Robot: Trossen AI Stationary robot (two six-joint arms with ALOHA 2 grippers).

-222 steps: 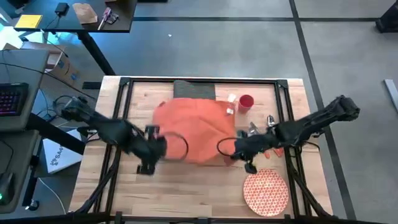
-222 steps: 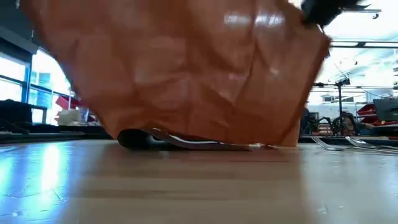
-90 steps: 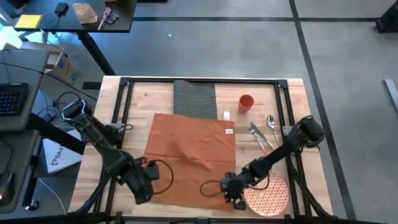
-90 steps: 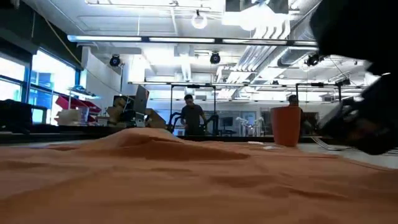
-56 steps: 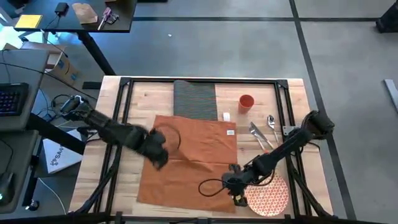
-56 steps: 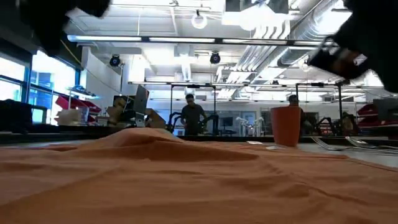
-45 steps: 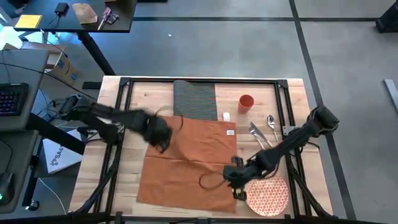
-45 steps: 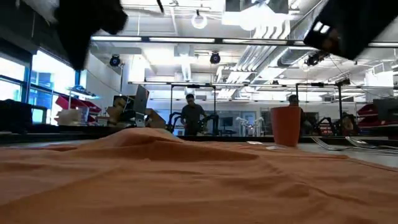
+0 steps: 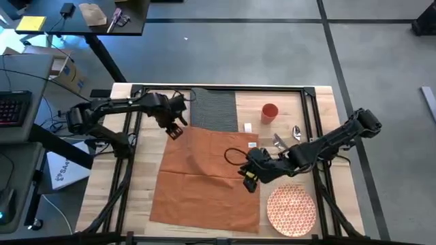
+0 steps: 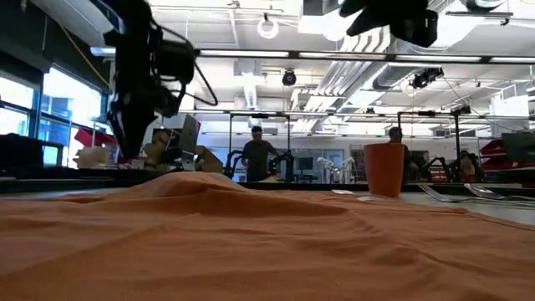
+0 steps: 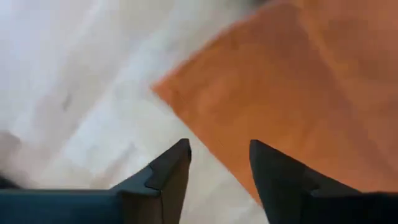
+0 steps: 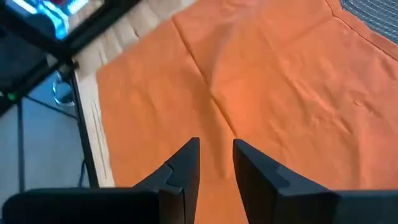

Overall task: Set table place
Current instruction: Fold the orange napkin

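The orange napkin (image 9: 208,178) lies spread flat on the wooden table (image 9: 146,204), with a low hump (image 10: 196,186) in its middle. Its far edge overlaps the grey ribbed placemat (image 9: 213,107). My left gripper (image 9: 174,131) hovers open over the napkin's far-left corner (image 11: 163,92), touching nothing. My right gripper (image 9: 248,179) hangs open above the napkin's right half (image 12: 273,93), also clear of it. The patterned plate (image 9: 291,210) sits at the near right, and the red cup (image 9: 270,112) stands at the far right. A fork (image 9: 278,142) and a spoon (image 9: 298,133) lie beside the right arm.
Two small white tags (image 9: 247,126) lie at the napkin's far-right corner. A black metal frame (image 9: 136,92) runs around the tabletop. A dark desk with clutter (image 9: 82,17) stands beyond the far left. People stand in the room behind the table (image 10: 257,157).
Both grippers have left the napkin's near corners. My left gripper has swept up and toward the far edge, to the napkin's far-left corner. My right gripper has risen and gone toward the far edge, over the napkin's right half. The napkin has stayed spread flat.
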